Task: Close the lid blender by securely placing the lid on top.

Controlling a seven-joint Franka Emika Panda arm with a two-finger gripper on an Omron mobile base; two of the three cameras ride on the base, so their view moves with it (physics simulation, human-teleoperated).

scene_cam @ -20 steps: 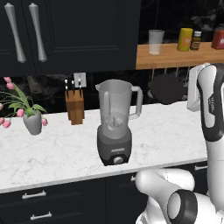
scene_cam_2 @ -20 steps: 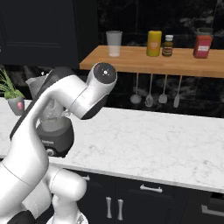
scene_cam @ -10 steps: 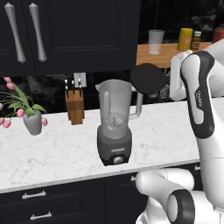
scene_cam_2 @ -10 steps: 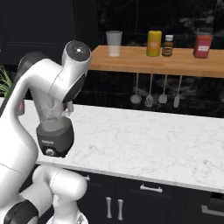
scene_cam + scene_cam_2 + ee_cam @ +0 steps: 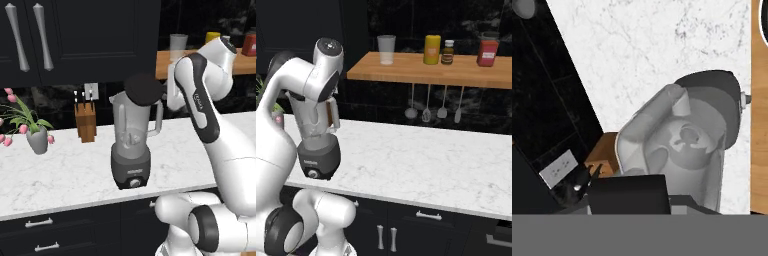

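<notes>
The gripper (image 5: 626, 196) is clamped on the flat round black lid (image 5: 143, 89), held above the translucent grey blender jar (image 5: 132, 131) at frame centre.

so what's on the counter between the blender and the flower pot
In the left base view a wooden knife block stands between the blender and the flower pot, set back toward the wall; the marble counter directly between them is bare.
</notes>
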